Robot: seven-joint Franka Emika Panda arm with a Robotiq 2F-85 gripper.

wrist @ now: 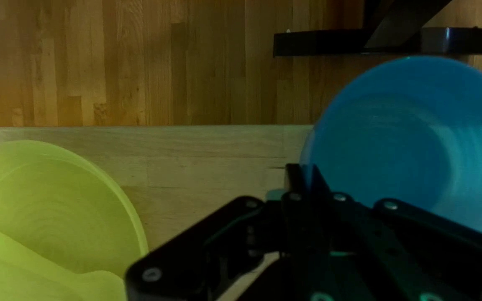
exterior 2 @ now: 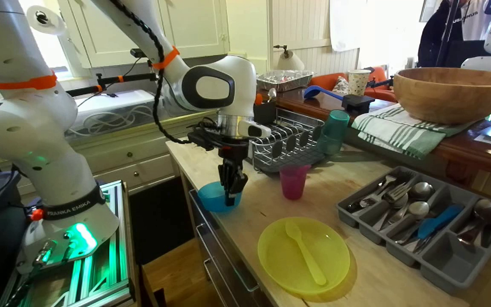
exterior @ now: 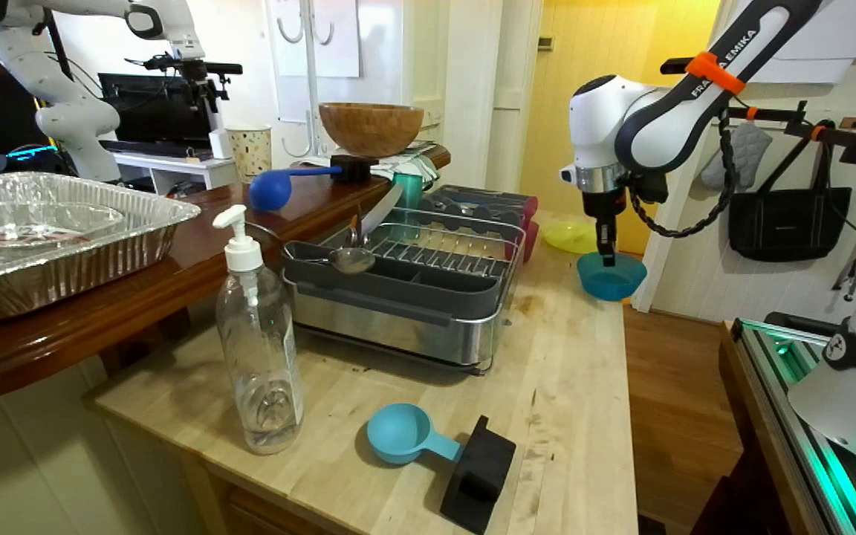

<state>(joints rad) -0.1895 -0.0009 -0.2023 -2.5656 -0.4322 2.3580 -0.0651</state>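
Observation:
My gripper (wrist: 304, 171) is shut on the rim of a translucent blue bowl (wrist: 391, 138), one finger inside the wall and one outside. In both exterior views the fingers slant down at the bowl (exterior: 612, 284), which stays upright. Part of the bowl (exterior 2: 211, 197) reaches out past the long edge of the wooden counter. Whether its base touches the counter I cannot tell. Beside it lies a yellow plate (exterior 2: 273, 256) with a yellow spoon (exterior 2: 307, 256) on it. A pink cup (exterior 2: 293, 184) stands near the gripper, toward the dish rack.
A metal dish rack (exterior: 398, 319) takes up the counter's middle. Near it are a teal cup (exterior 2: 331, 133), a soap bottle (exterior: 261, 371) and a blue scoop (exterior: 400, 433) in a black holder (exterior: 478, 475). A grey cutlery tray (exterior 2: 454, 258) lies beyond the plate.

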